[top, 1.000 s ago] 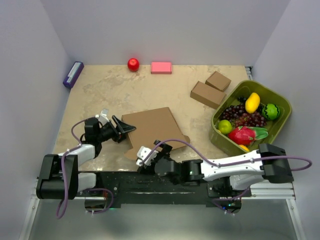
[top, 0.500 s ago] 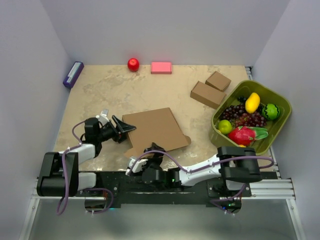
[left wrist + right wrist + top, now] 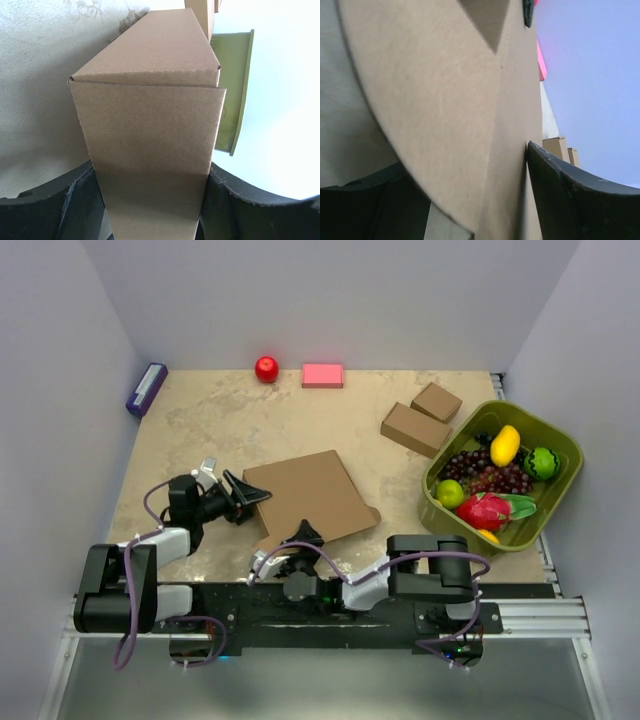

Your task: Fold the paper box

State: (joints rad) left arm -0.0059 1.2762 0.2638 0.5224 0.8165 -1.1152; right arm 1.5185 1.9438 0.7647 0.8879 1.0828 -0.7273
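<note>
- The jaws of the left gripper (image 3: 250,502) were seen closed on the box, held wide by its thickness. In the left wrist view a flap (image 3: 150,150) of cardboard ran up through the gap, with a black finger (image 3: 70,205) against each of its side edges.
- The jaws of the right gripper (image 3: 302,532) were seen parted. In the right wrist view a rounded tab (image 3: 445,110) filled the gap, and one finger (image 3: 570,200) was touching its edge. No firm pinch could be made out.
- The paper box (image 3: 305,495) was found held up off the table (image 3: 200,430) by the left gripper, over its near half and a little left of centre.
- From the left jaws the box lay to the right, with its left edge at the fingertips. From the right jaws it lay straight ahead, toward the far wall, with its near edge at the fingertips.
- Its longer sides were judged to run roughly left to right, skewed a little, so the left jaws were lined up along the long axis and the right jaws across it.
- Neither arm could be called nearer, as both were already at the cardboard.
- The coming fold was judged to depend on each flap being kept between its own jaws while the box body stays held.
- The two small closed boxes (image 3: 420,418) and the green fruit tray (image 3: 565,445) were seen well apart from the work, at far right.
</note>
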